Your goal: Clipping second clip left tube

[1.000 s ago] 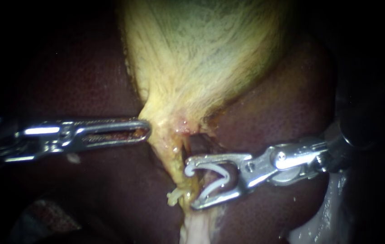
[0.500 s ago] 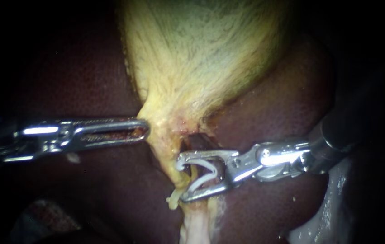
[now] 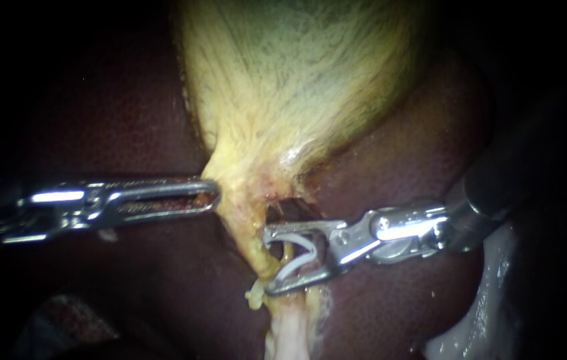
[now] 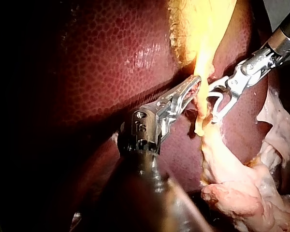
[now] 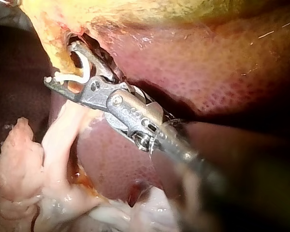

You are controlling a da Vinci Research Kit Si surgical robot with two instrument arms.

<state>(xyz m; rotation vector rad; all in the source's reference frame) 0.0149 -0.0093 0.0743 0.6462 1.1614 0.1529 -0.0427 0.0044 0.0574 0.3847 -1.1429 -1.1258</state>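
Leftward toward the tube (image 3: 251, 237) the right instrument (image 3: 268, 261) has advanced. Its pincer is wide apart, and it carries the open white clip (image 3: 296, 257) just right of the tube. The clip is not yet placed or squeezed. Beyond the tube the left instrument (image 3: 213, 193), pincer together, touches the gallbladder (image 3: 296, 87) neck.

lit centre, dark edges, wet glare
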